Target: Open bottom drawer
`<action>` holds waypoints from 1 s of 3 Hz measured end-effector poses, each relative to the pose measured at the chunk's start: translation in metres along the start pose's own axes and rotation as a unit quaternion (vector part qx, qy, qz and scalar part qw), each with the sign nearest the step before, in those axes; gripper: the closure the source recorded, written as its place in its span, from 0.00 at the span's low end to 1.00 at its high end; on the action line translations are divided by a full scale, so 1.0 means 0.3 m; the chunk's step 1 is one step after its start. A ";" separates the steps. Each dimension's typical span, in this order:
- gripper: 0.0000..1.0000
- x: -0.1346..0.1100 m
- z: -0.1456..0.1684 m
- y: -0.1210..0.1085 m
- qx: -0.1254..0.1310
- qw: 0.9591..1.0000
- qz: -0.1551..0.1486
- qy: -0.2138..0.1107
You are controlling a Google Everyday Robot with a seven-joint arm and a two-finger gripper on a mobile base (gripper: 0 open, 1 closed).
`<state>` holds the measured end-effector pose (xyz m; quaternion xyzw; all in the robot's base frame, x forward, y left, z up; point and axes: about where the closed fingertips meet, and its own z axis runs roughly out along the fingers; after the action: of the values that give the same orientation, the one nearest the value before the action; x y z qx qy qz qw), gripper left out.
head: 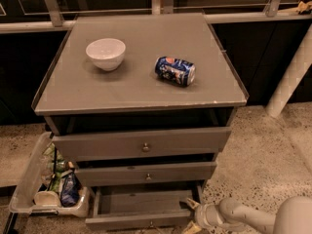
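Grey bottom drawer (139, 202) sits lowest of the three, partly drawn out, shallow box showing. We note the claw (193, 217) at its right front corner, touching or just beside the front; it is open, not clenched. Judgement: pull straight outward and level, since a tug from one corner could skew the box. Above, the middle drawer (146, 172) and top drawer (141, 143) sit further in. Farther back, the counter (146, 94) carries a bowl (106, 53) and a can (175, 70), apart.

white bowl (106, 53) on cabinet top (136, 92), left | blue can (175, 70) on its side, right | plastic bin (25, 199), floor left
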<state>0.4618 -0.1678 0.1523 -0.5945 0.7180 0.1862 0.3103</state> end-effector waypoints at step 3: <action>0.30 -0.028 -0.012 0.024 -0.008 1.000 -0.017 0.010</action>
<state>0.4549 -0.1624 0.1598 -0.6110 0.7091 0.1808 0.3019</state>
